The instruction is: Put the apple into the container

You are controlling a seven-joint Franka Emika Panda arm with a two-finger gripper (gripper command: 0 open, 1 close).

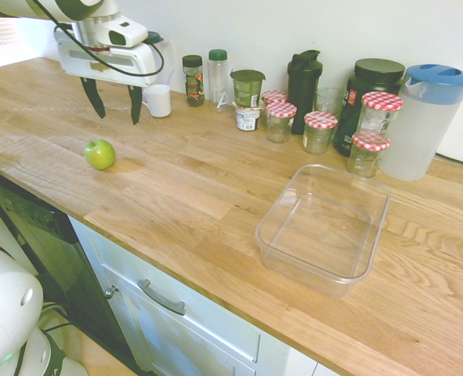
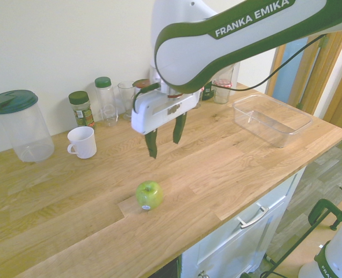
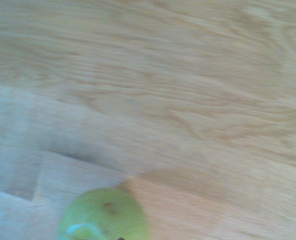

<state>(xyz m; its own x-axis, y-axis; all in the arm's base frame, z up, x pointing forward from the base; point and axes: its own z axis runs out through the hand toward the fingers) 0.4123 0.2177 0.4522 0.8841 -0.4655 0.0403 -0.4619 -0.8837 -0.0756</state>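
Jaws empty and spread, your gripper [image 2: 166,142] hangs above the counter [image 1: 215,211], the approach apparently underway; lower it around the apple [image 2: 149,196] next.

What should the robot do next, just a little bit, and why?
I think the gripper should move over the apple and lower around it. Its fingers are open, hold nothing and hang above the counter, and the apple isn't in the clear container yet.
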